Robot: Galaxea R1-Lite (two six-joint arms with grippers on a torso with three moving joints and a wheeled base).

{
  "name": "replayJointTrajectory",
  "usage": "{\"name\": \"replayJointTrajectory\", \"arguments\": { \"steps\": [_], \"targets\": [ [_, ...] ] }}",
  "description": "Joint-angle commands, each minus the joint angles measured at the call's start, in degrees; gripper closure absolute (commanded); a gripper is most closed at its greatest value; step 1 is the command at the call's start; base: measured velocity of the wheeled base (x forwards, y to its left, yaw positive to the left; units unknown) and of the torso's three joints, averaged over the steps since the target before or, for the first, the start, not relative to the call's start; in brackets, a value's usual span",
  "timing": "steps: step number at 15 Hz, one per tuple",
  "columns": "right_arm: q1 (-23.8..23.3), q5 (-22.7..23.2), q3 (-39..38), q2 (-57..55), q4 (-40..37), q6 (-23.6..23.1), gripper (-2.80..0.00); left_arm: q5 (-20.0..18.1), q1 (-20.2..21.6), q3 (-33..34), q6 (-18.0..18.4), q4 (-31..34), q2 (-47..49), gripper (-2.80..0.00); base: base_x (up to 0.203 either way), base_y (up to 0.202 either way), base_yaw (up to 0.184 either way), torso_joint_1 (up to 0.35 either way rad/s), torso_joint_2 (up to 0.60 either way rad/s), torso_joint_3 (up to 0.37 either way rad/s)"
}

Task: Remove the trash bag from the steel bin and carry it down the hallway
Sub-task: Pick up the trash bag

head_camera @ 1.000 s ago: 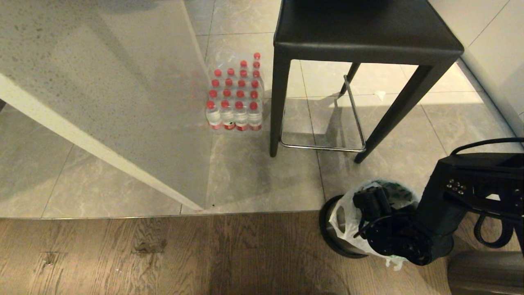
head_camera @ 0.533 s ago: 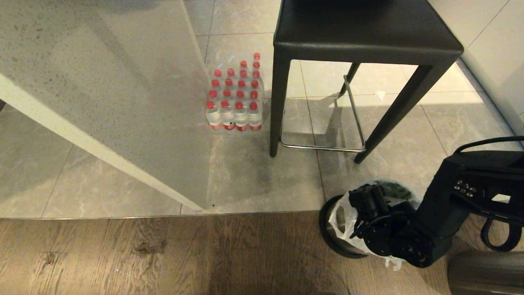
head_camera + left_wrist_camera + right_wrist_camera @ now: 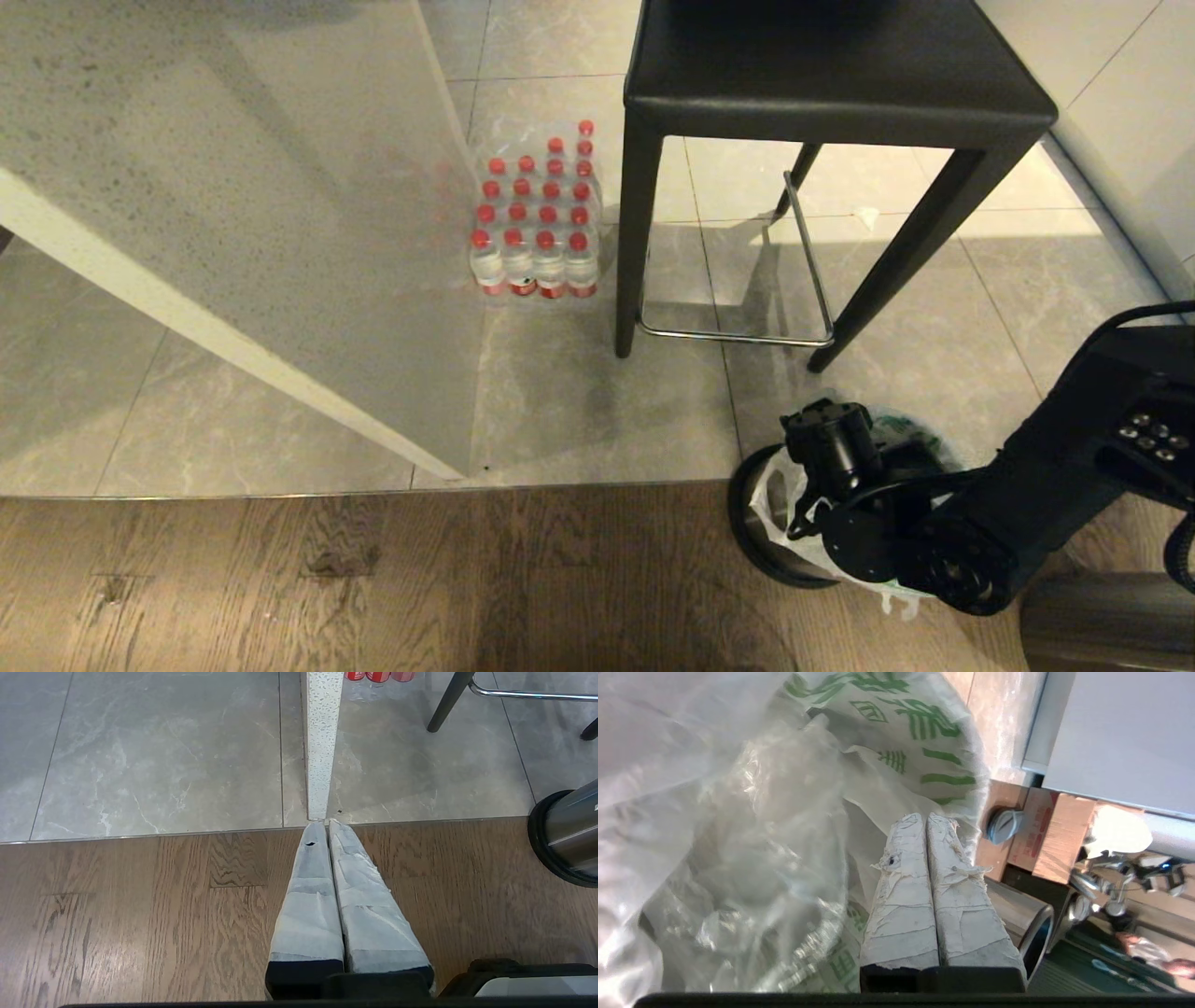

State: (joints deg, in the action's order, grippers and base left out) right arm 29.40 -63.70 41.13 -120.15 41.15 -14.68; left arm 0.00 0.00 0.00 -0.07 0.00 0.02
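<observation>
The steel bin (image 3: 744, 511) stands on the wood floor at the lower right, by the tile edge; its black base and shiny wall also show in the left wrist view (image 3: 566, 836). The trash bag (image 3: 777, 499), white with green print, lines the bin and drapes over its rim. My right arm's wrist (image 3: 831, 450) hangs over the bin's mouth and hides its fingers there. In the right wrist view my right gripper (image 3: 926, 817) is shut, its tips against the bag (image 3: 738, 812); I see no plastic between the fingers. My left gripper (image 3: 325, 823) is shut and empty above the wood floor. The hallway is out of view.
A black stool (image 3: 831, 84) with a chrome footrest stands just beyond the bin. A pack of red-capped bottles (image 3: 537, 219) sits beside a speckled counter slab (image 3: 233, 187). A cardboard box (image 3: 1045, 826) and a metal cylinder (image 3: 1029, 917) lie past the bin.
My right arm has swung its wrist a little toward the stool and leftward over the bin's mouth. The bag and bin have not visibly moved. The left arm is still.
</observation>
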Motion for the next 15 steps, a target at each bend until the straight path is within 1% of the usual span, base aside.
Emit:
{"name": "replayJointTrajectory", "arguments": {
  "steps": [1,3,5,6,7,8,9,10,11,12,13,15],
  "targets": [
    [0.55,-0.37,-2.93,4.64,-1.15,1.22,0.0,0.0,0.0,0.0,-0.01,0.0,-0.02,0.0,0.0,0.0,0.0,0.0,0.0,0.0],
    [1.02,-0.35,-4.61,9.15,-5.29,3.86,0.0,0.0,0.0,0.0,-0.01,0.0,-0.02,0.0,0.0,0.0,0.0,0.0,0.0,0.0],
    [2.15,-0.01,-7.08,14.44,-10.41,8.61,0.0,0.0,0.0,0.0,-0.01,0.0,-0.02,0.0,0.0,0.0,0.0,0.0,0.0,0.0],
    [2.66,0.85,-8.01,17.41,-14.07,10.74,0.0,0.0,0.0,0.0,-0.01,0.0,-0.02,0.0,0.0,0.0,0.0,0.0,0.0,0.0],
    [2.89,2.65,-8.48,21.02,-17.61,13.2,0.0,0.0,0.0,0.0,-0.01,0.0,-0.02,0.0,0.0,0.0,0.0,0.0,0.0,0.0],
    [2.98,5.02,-8.46,24.49,-20.56,16.37,0.0,0.0,0.0,0.0,-0.01,0.0,-0.02,0.0,0.0,0.0,0.0,0.0,0.0,0.0],
    [2.37,9.19,-8.42,27.63,-23.94,20.99,0.0,0.0,0.0,0.0,-0.01,0.0,-0.02,0.0,0.0,0.0,0.0,0.0,0.0,0.0],
    [0.57,15.29,-8.47,29.56,-27.44,25.14,0.0,0.0,0.0,0.0,-0.01,0.0,-0.02,0.0,0.0,0.0,0.0,0.0,0.0,0.0],
    [-1.05,20.04,-8.2,31.41,-31.27,30.26,0.0,0.0,0.0,0.0,-0.01,0.0,-0.02,0.0,0.0,0.0,0.0,0.0,0.0,0.0],
    [-2.01,22.74,-8.5,34.05,-36.87,33.53,0.0,0.0,0.0,0.0,-0.01,0.0,-0.02,0.0,0.0,0.0,0.0,0.0,0.0,0.0],
    [-3.0,23.74,-8.93,37.79,-44.02,34.91,0.0,0.0,0.0,0.0,-0.01,0.0,-0.02,0.0,0.0,0.0,0.0,0.0,0.0,0.0],
    [-5.01,24.17,-9.97,45.08,-63.03,36.51,0.0,0.0,0.0,0.0,-0.01,0.0,-0.02,0.0,0.0,0.0,0.0,0.0,0.0,0.0]
  ]
}}
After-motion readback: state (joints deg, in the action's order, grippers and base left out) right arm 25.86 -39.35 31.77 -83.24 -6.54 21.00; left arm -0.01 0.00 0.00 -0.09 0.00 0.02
